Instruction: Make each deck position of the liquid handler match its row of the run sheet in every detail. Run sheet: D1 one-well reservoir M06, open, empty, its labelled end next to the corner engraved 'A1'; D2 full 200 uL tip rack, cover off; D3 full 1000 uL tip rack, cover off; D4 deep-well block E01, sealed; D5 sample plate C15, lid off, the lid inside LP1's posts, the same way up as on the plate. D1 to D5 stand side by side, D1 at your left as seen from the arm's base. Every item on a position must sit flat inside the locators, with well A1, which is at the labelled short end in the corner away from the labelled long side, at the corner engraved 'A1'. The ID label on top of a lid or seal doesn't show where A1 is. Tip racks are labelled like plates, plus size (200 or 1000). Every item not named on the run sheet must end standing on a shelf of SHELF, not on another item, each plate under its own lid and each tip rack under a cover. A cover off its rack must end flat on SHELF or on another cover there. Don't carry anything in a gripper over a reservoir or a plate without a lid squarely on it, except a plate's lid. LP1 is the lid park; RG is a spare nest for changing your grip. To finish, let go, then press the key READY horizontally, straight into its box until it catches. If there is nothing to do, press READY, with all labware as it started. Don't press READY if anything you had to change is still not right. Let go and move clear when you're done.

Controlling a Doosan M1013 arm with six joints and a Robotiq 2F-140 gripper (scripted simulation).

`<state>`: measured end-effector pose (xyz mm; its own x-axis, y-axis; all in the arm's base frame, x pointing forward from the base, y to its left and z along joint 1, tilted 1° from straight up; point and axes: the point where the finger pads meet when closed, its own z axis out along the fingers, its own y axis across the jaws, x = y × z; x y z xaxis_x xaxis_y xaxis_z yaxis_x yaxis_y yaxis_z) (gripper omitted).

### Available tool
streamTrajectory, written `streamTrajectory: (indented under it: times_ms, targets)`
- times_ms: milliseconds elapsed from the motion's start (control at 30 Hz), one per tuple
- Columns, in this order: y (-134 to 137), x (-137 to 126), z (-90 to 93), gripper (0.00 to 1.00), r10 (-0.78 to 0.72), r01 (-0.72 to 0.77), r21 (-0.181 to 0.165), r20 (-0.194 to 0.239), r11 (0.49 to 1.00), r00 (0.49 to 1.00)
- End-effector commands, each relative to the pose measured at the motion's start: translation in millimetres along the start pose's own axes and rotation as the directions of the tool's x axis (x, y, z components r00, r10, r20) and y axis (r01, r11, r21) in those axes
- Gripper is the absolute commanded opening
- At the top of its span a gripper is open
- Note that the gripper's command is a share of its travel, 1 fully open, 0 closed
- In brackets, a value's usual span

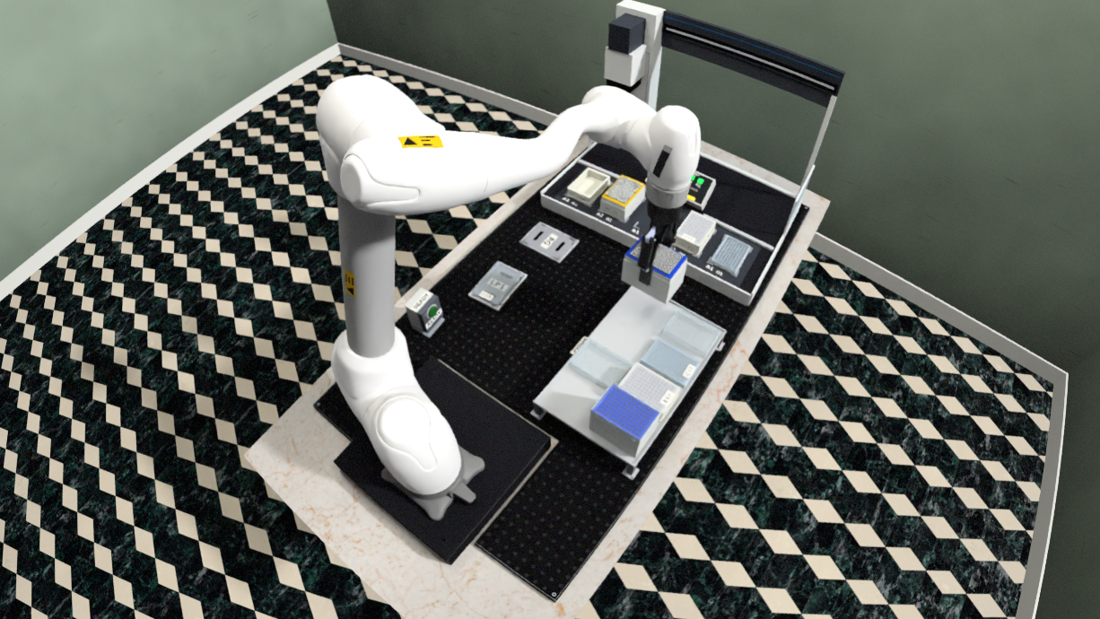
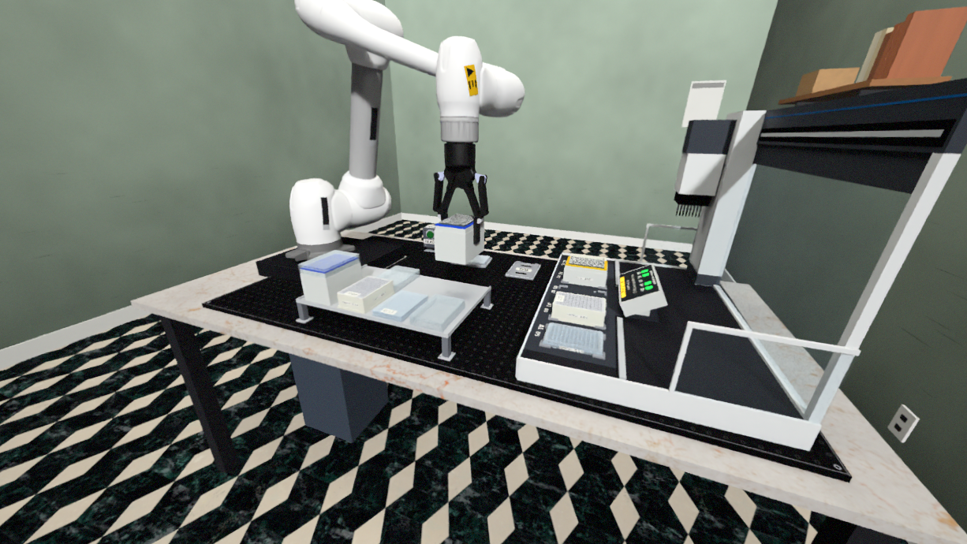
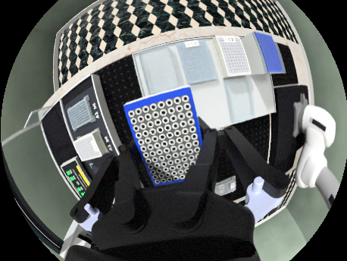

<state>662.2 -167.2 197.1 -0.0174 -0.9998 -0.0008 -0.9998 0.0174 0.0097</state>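
Note:
My gripper (image 2: 460, 214) is shut on a white tip rack with a blue rim (image 2: 454, 241), uncovered, its tips showing. I hold it in the air above the far end of SHELF (image 2: 399, 297). The rack also shows in the overhead view (image 1: 652, 269) and fills the middle of the wrist view (image 3: 167, 136). On the deck stand an open white reservoir (image 1: 586, 185), a yellow-rimmed tip rack (image 1: 623, 196), a white deep-well block (image 1: 694, 232) and a clear plate (image 1: 728, 253). The position between the yellow rack and the block is hidden behind my wrist.
SHELF (image 1: 639, 369) carries a blue-covered tip rack (image 1: 624, 414), two labelled plates (image 1: 649, 387) (image 1: 671, 361) and two clear flat items (image 1: 600, 361). A lid lies in the lid park (image 1: 498, 284). The RG nest (image 1: 552, 245) and the READY key box (image 1: 425, 311) stand to the left.

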Motion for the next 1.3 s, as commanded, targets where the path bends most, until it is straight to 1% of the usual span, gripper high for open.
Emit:
streamTrajectory:
  times_ms: [0, 467, 533, 1033, 1100, 1267]
  targets:
    - [0, 0, -3.2, 0.10, 0.000, 0.000, 0.001, 0.000, 1.000, 1.000]
    - [0, 0, -26.6, 0.10, 0.000, 0.000, 0.001, 0.000, 1.000, 1.000]
    - [0, 0, -26.6, 0.10, 0.000, 0.000, 0.001, 0.000, 1.000, 1.000]
    - [0, 0, -51.6, 0.10, 0.000, 0.000, 0.001, 0.000, 1.000, 1.000]
    - [0, 0, -51.6, 0.10, 0.000, 0.000, 0.001, 0.000, 1.000, 1.000]
    - [0, 0, -59.9, 0.10, 0.000, 0.000, 0.001, 0.000, 1.000, 1.000]
